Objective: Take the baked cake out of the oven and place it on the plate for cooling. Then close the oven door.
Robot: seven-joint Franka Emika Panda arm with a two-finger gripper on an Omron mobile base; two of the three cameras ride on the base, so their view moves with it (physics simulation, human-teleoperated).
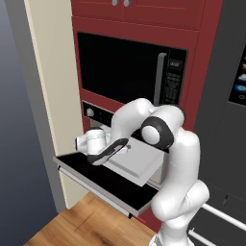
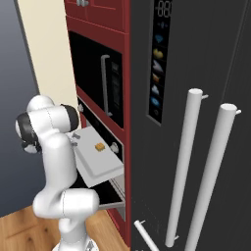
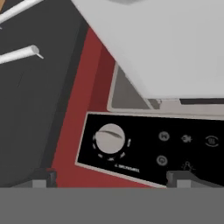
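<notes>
The oven door (image 1: pixel 98 177) hangs open, folded down flat, and a light grey tray (image 2: pixel 98 169) is slid out over it. On the tray sits the cake (image 2: pixel 99 146), a small orange-brown piece. My arm bends low over the tray in the left base view. My gripper (image 3: pixel 111 177) is open with nothing between its fingertips (image 3: pixel 43 177). In the hand view it faces the oven's black control strip (image 3: pixel 183 146) and a silver knob (image 3: pixel 109 138), with the tray's (image 3: pixel 175 43) pale underside or edge above. The plate is out of view.
A black microwave (image 1: pixel 120 72) with a vertical grey handle sits above the oven in the red cabinet. A dark fridge (image 2: pixel 196 122) with two long pale handles stands at the right. A cream wall panel (image 1: pixel 53 96) borders the left. The floor below is wood.
</notes>
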